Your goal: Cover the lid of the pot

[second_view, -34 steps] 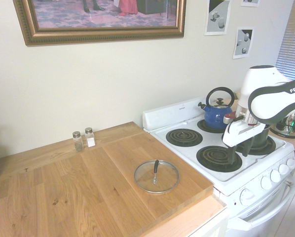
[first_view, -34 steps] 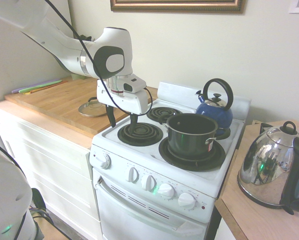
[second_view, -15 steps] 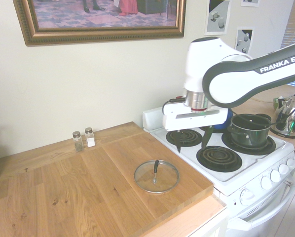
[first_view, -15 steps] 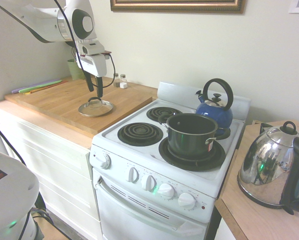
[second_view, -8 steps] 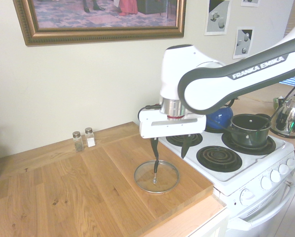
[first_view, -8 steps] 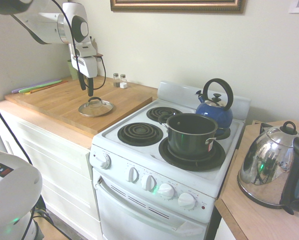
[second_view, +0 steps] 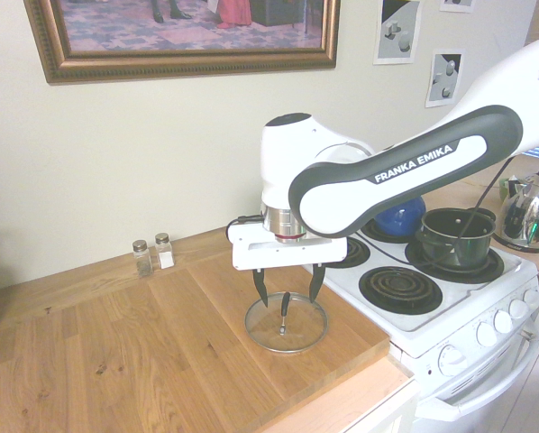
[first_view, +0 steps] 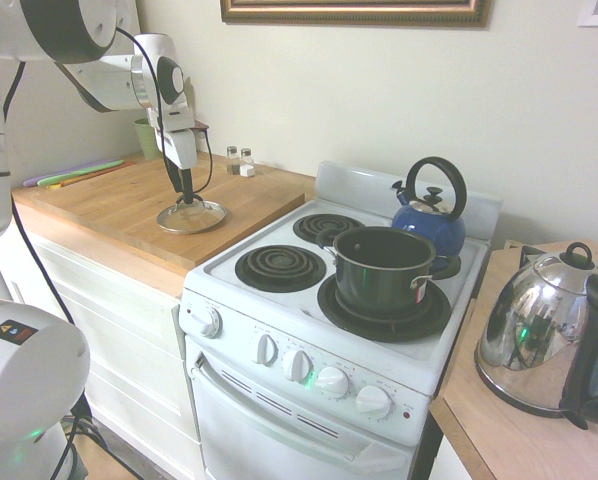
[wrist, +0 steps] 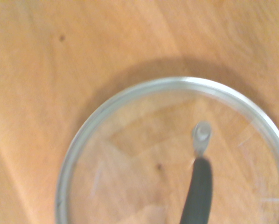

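A home kitchen. Beside the tool [second_view: 286, 289], which hangs over a wooden counter [second_view: 116, 343], stands a white electric stove [first_view: 309, 330] with coil burners and front knobs. Beyond the stove from the tool sit a blue kettle [first_view: 431, 215] and a chrome electric kettle [first_view: 544, 335]. Salt and pepper shakers [second_view: 152, 254] stand by the wall, under a framed picture [second_view: 179, 36].
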Robot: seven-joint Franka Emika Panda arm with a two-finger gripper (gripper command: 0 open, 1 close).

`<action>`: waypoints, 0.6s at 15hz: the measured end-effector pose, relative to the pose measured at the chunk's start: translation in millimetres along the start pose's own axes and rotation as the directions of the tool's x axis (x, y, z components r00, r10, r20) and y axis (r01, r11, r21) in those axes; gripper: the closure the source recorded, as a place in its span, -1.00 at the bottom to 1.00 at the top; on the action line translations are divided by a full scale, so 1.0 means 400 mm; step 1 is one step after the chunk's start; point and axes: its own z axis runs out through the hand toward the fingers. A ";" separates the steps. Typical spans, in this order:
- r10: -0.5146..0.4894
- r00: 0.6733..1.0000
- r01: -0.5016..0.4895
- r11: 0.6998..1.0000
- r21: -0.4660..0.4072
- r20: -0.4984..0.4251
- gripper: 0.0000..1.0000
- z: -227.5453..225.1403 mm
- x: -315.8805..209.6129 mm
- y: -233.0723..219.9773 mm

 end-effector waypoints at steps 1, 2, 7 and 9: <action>0.008 1.000 -0.008 1.000 -0.008 -0.002 1.00 0.014 0.012 -0.004; 0.015 1.000 -0.015 1.000 -0.014 -0.003 1.00 0.030 0.021 -0.008; 0.015 1.000 -0.015 1.000 -0.023 0.009 1.00 0.062 0.019 -0.014; 0.015 1.000 -0.015 1.000 -0.023 0.009 1.00 0.062 0.019 -0.014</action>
